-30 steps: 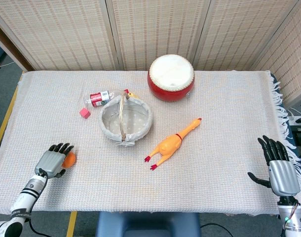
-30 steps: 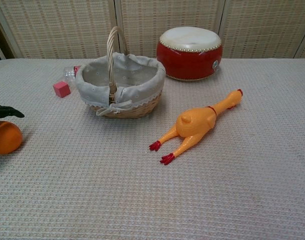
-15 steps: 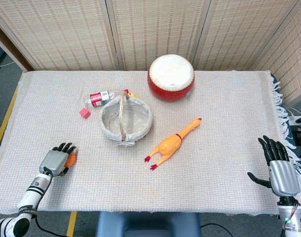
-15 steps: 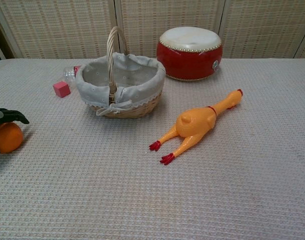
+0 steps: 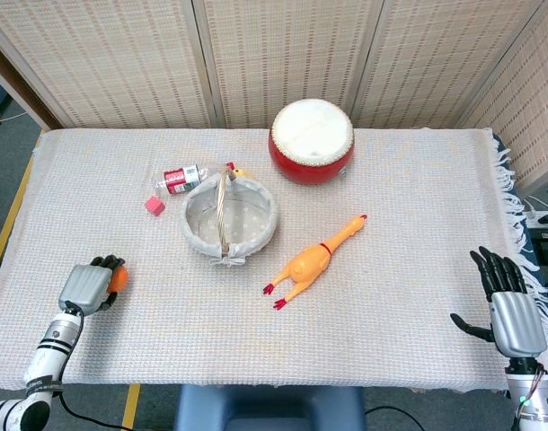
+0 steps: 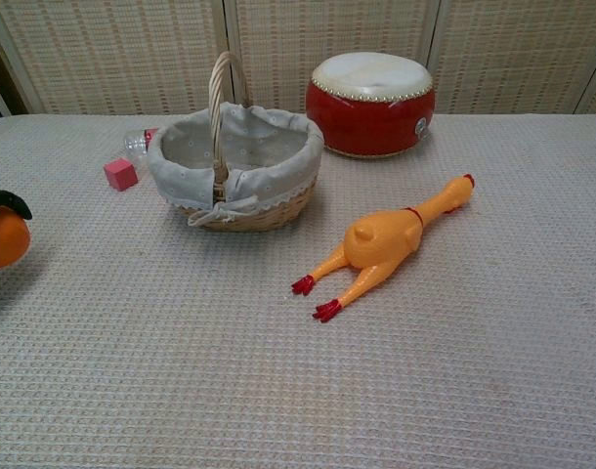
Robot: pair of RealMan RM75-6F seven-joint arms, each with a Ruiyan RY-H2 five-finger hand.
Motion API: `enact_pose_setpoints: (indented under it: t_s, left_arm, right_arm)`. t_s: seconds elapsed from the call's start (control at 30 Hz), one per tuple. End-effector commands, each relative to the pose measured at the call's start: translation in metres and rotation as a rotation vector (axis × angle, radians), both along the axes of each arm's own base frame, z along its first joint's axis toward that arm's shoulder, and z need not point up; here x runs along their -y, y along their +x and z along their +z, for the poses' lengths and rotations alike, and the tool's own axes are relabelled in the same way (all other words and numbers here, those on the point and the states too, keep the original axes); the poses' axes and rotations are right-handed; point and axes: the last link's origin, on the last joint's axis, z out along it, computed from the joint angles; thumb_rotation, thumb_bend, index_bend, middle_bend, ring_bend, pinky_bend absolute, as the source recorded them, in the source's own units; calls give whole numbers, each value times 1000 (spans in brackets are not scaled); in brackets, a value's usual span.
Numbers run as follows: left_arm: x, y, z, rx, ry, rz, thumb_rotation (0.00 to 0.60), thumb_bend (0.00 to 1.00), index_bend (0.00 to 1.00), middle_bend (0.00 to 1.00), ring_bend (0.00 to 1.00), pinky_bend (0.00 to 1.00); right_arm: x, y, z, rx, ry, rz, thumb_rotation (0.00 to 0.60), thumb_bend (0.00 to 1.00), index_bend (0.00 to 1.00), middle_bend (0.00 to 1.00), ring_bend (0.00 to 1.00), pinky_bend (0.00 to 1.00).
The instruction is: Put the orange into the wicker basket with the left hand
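The orange (image 5: pixel 119 277) is held in the left robot hand (image 5: pixel 88 286) near the front left corner of the counter (image 5: pixel 409 269), well apart from the wicker basket (image 5: pixel 229 218). In the head view the fruit is largely in view beside the grey back of the hand, with the dark fingers (image 5: pixel 107 263) curled over it. In the chest view part of the orange's round face is shown at the left frame edge, with one dark fingertip (image 6: pixel 7 201) lying over its top; the hand's body is cut off there. Being round, the orange has no long axis or pointing direction that can be made out.

The basket's handle is seen running roughly front to back over a pale lining. A pink cube (image 5: pixel 154 206) and a small bottle (image 5: pixel 177 179) are placed just beyond it on the left, a red drum (image 5: pixel 312 142) behind it on the right, and a rubber chicken (image 5: pixel 313 262) beside it on the right.

Only in the head view is the right robot hand (image 5: pixel 509 311) shown, at the front right edge, fingers spread and holding nothing.
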Motion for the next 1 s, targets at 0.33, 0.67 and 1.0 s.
enact_pose_setpoints:
  t_s: [0.33, 0.67, 1.0]
  left_arm:
    - [4, 111, 39, 535, 89, -129, 600, 635, 650, 585, 589, 719]
    - [-30, 184, 2, 448, -2, -289, 600, 633, 649, 585, 589, 714]
    - [-76, 225, -38, 400, -39, -268, 600, 635, 624, 566, 569, 686]
  right_arm:
    - [0, 1, -1, 7, 9, 7, 600, 27, 0, 0, 0, 0]
    - [1, 1, -1, 24, 12, -2, 600, 27, 0, 0, 0, 0]
    - [1, -2, -1, 38, 18, -9, 600, 27, 0, 0, 0, 0]
